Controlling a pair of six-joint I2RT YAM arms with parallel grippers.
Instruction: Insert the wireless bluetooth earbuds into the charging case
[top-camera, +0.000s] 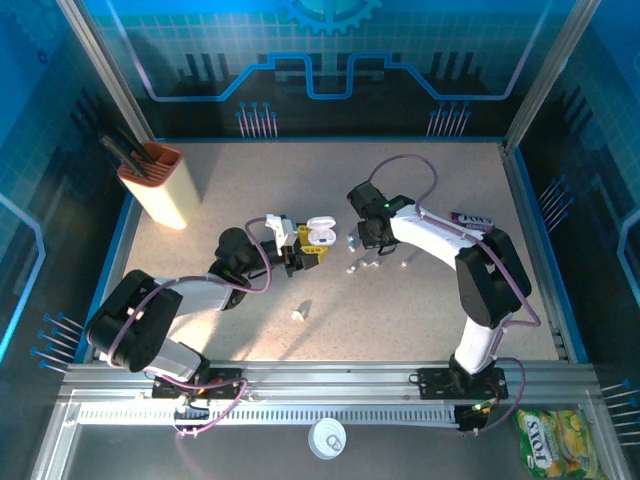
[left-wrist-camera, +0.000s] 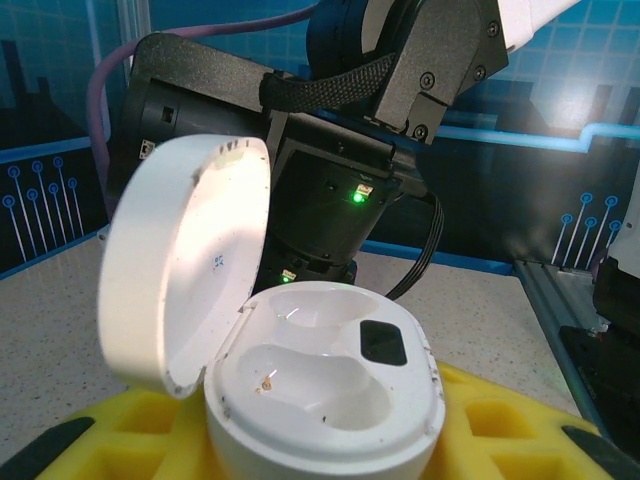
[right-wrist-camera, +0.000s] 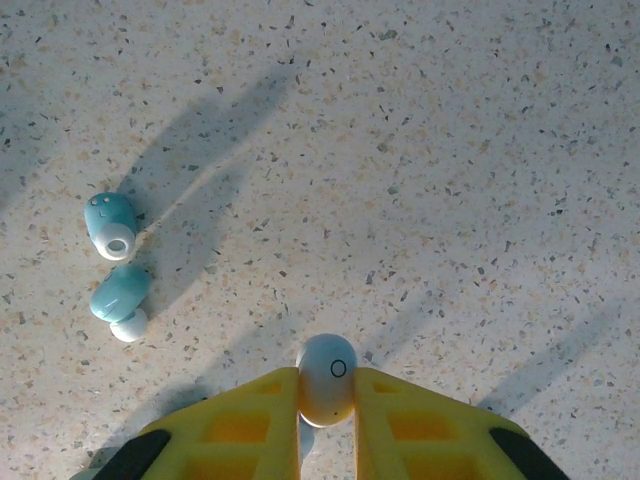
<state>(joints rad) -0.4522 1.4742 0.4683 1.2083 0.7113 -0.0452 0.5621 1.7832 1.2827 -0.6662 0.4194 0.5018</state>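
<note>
A white charging case (left-wrist-camera: 320, 400) stands open, its lid (left-wrist-camera: 185, 260) tipped back to the left and both sockets bare. My left gripper (left-wrist-camera: 320, 445) is shut on the case body, with yellow fingers (left-wrist-camera: 500, 430) on either side. From above, the case (top-camera: 320, 234) sits at table centre in the left gripper (top-camera: 308, 250). My right gripper (right-wrist-camera: 327, 395) is shut on a white earbud (right-wrist-camera: 327, 378), held above the speckled table. The right gripper (top-camera: 372, 238) hangs just right of the case. Two teal earbuds (right-wrist-camera: 112, 225) (right-wrist-camera: 120, 295) lie to the left.
Small loose earbuds (top-camera: 362, 266) lie right of the case, and one more (top-camera: 298, 315) lies nearer the front. A cream holder with black tools (top-camera: 155, 185) stands at the back left. A snack packet (top-camera: 473, 218) lies by the right arm.
</note>
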